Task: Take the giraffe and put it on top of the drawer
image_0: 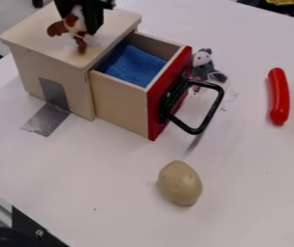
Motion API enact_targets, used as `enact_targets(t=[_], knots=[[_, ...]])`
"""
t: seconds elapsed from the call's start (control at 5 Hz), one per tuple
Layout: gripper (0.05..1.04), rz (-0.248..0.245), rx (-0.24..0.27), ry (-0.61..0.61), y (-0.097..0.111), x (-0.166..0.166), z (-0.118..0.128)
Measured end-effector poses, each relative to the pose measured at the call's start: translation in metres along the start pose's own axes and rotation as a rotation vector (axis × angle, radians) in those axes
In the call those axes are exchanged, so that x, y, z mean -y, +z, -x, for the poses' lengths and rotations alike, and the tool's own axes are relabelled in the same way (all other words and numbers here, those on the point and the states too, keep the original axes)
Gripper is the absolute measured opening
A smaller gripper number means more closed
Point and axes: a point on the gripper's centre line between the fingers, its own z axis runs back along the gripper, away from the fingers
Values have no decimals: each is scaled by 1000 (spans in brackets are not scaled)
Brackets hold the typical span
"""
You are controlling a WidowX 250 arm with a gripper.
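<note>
Giraffe [77, 23] hanging in the black gripper [85, 25] above the wooden drawer box [52, 58].
The gripper is holding the toy's body, its two fingers standing only the toy's width apart, and the brown-and-white legs are dangling over the box top, though whether they are touching it is hard to tell. Below, the red-fronted drawer [122, 102] is standing open with a blue cloth [135, 65] lying inside. A grey mouse toy [202, 60] is sitting beside the drawer front, a red sausage-shaped thing [279, 96] is lying farther right, and a potato [180, 183] is resting nearer the camera.
</note>
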Motion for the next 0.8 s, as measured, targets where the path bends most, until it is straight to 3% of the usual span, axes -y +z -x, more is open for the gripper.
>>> enact_targets(t=[0.2, 0.4, 0.8], knots=[[837, 15, -5, -37, 0, -2, 2], [1007, 4, -11, -64, 7, -2, -2], [1001, 14, 28, -124, 35, 3, -16]])
